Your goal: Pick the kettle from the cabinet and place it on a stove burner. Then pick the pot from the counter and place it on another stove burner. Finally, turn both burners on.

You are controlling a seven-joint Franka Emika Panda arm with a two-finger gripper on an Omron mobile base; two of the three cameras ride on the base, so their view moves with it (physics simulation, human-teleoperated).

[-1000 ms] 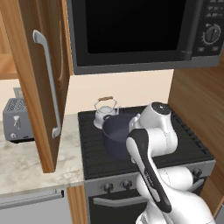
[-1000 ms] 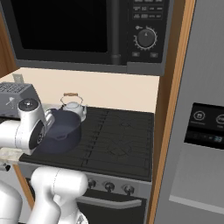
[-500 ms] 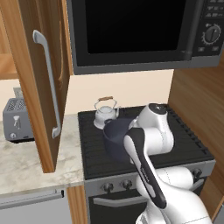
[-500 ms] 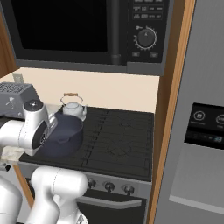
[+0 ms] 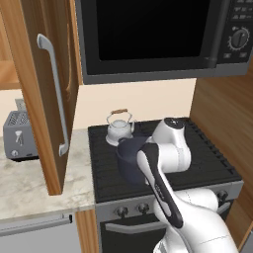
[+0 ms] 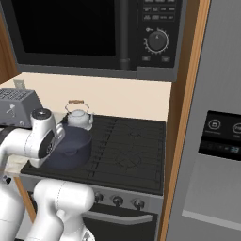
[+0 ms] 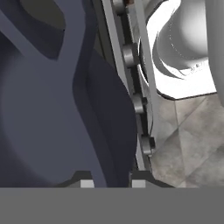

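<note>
Pot (image 5: 132,159) gripped at rim, centre-left of stove (image 5: 202,163), below kettle (image 5: 120,129).
Gripper (image 7: 113,181) closed on thin wall; rigid, likely heavy, smooth; off-centre hold may tilt.

A: Non-task stuff in view?
B: Black microwave (image 5: 153,37) mounted up top, round dial (image 6: 156,40) on its right panel. Grey toaster (image 5: 20,135) at left.
A: Right side?
B: Grey fridge (image 6: 216,141), dark display panel (image 6: 221,139).
</note>
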